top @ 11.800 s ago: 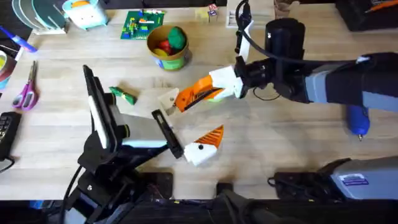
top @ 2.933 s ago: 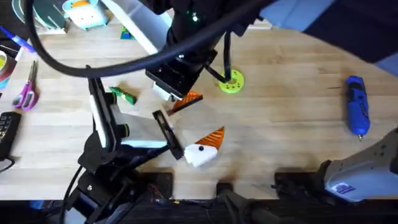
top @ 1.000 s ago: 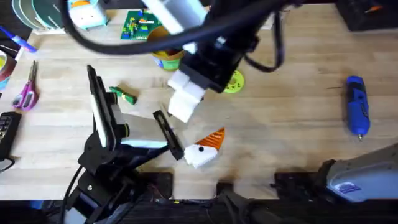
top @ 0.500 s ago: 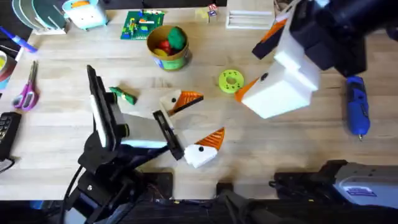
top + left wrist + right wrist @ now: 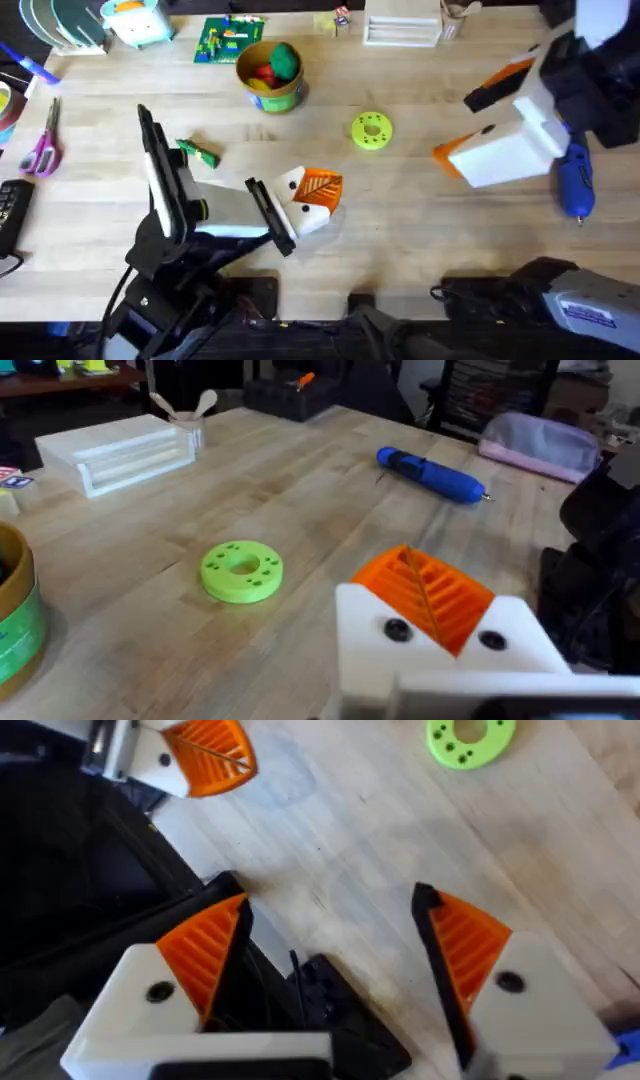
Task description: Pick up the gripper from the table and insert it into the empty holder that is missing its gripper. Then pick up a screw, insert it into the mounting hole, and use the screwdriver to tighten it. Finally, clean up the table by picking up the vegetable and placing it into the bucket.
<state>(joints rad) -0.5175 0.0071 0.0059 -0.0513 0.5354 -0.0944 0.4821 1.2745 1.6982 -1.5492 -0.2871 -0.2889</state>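
White right gripper [image 5: 478, 128] raised, spread | above blue screwdriver [image 5: 574, 186]

A lime-green disc with holes [image 5: 371, 131] lies flat on the wooden table [image 5: 450, 240], a little toward twelve o'clock from the middle. At nine o'clock lie pink-handled scissors [image 5: 42, 146]. Toward eleven o'clock sits a green board of small coloured bricks [image 5: 228, 38], with a pale blue and orange toy [image 5: 139, 21] just beside it. A white slotted tray [image 5: 402, 24] rests at one o'clock.
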